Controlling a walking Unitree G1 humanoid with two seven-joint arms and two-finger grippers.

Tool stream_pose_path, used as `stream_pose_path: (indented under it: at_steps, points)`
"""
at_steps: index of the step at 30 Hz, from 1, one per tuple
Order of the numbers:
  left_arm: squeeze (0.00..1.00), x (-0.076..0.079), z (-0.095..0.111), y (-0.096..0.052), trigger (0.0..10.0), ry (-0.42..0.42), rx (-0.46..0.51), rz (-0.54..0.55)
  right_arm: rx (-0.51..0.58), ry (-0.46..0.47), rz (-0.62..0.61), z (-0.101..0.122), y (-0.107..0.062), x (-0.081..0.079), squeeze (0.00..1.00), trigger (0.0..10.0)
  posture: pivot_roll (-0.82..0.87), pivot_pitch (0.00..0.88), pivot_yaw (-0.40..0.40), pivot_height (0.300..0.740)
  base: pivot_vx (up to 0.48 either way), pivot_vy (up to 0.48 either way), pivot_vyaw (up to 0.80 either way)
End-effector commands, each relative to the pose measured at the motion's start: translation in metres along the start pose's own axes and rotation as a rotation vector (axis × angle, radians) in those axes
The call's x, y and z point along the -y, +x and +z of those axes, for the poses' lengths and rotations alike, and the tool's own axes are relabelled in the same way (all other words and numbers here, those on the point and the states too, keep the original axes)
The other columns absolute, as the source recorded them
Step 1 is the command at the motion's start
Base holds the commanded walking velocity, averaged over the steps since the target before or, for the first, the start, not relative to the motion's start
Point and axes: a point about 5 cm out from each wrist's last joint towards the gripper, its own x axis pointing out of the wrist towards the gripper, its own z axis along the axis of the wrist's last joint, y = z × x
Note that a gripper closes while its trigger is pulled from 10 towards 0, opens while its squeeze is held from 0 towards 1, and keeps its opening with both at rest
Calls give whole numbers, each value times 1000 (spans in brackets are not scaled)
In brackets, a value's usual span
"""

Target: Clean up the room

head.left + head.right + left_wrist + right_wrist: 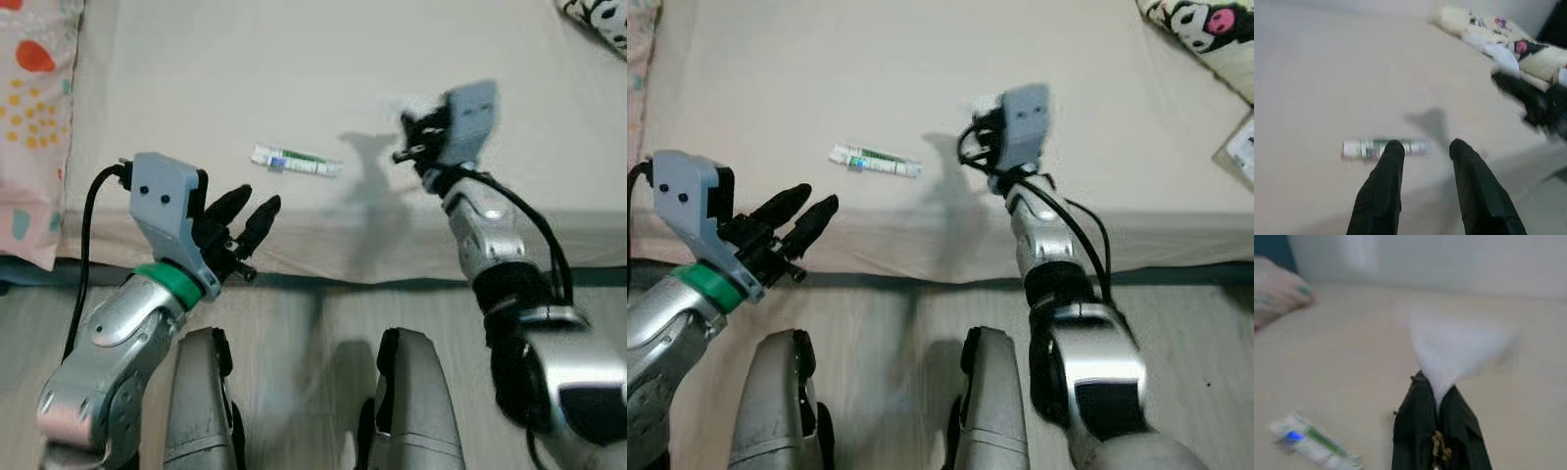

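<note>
Two grippers are raised over the near part of a beige bed (294, 78), and between them lies a small white tube (296, 162) with green and blue print. The tube rests flat on the sheet a little way in from the bed's front edge, its long axis running roughly across the robot's front, tilted slightly so that the end on the robot's right sits nearer the edge. The left gripper (247, 216) hovers just at the bed's front edge, near the tube on the robot's side of it and to its left, its two black fingers (1382, 186) spread apart with nothing between them; in the left wrist view the tube lies just beyond the fingertips, crosswise to them. The right gripper (1437, 404) is held up above the bed, to the right of the tube and apart from it, its fingers pressed together on a piece of white tissue (1457, 352) that fans out past the tips, blurred. A patterned pillow (34, 117) lies at the left side of the bed, and a cartoon-print cushion (1200, 34) at the far right corner.
</note>
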Motion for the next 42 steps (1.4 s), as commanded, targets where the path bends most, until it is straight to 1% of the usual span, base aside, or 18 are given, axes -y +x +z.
stream_pose_path:
  at_steps: [1, 2, 3, 4, 5, 6, 7, 10, 13, 16, 23, 32, 36, 42]
  points:
    - [0, -1, -8, 4, 10000, 0, -7, 42, 15, 38, -36, 0, -14, -2, 0, 10000, 8, 94, 3, 517, 0, 0, 0]
    - [0, -1, -8, 4, 10000, 0, -7, 42, 15, 38, -36, 0, -14, -2, 0, 10000, 8, 94, 3, 517, 0, 0, 0]
    - [0, -3, -11, 8, 10000, -7, -5, 74, 23, 74, -62, -1, -26, -7, 0, 10000, -14, 78, 3, 517, 0, 0, 0]
    - [0, -4, -14, 13, 10000, -11, -3, 98, 32, 91, -77, 0, -39, -11, 0, 10000, -33, 62, 5, 517, 0, 0, 0]
    - [0, -5, -17, 17, 10000, -13, -2, 112, 37, 102, -87, 0, -46, -14, 0, 10000, -45, 52, 6, 517, 0, 0, 0]
    - [0, -5, -17, 17, 10000, -13, -2, 112, 37, 102, -87, 0, -46, -14, 0, 10000, -45, 52, 6, 517, 0, 0, 0]
    - [0, -6, -19, 24, 10000, -28, 4, 126, 33, 106, -103, -3, -56, -14, 0, 10000, -57, 41, 8, 517, 0, 0, 0]
    - [0, -6, -19, 30, 10000, -30, 13, 123, 12, 51, -146, -10, -62, -7, 0, 10000, -75, 28, 15, 521, 0, 0, -138]
    - [0, -8, -20, 33, 10000, -24, 23, 133, -5, 29, -188, -10, -69, -4, 0, 10000, -74, 27, 18, 534, 0, 0, -413]
    - [0, -10, -20, 34, 10000, -27, 28, 156, -14, 33, -196, -11, -70, -4, 0, 10000, -72, 27, 17, 547, 0, 0, -267]
    - [0, -10, -25, 36, 10000, -22, 31, 177, -46, 33, -192, -7, -74, -5, 0, 10000, -66, 26, 11, 577, 0, 0, 0]
    - [0, -10, -35, 39, 10000, -37, 17, 202, -47, 14, -185, -4, -72, -4, 0, 10000, -68, 29, 9, 613, 0, 0, 0]
    - [0, -7, -40, 44, 10000, -32, 4, 208, -59, 16, -181, -3, -73, -5, 0, 10000, -69, 27, 8, 635, 0, 0, 0]
    - [0, -8, -45, 45, 10000, -32, -6, 218, -69, 16, -175, -5, -73, -7, 0, 10000, -70, 25, 8, 652, 0, 0, 0]
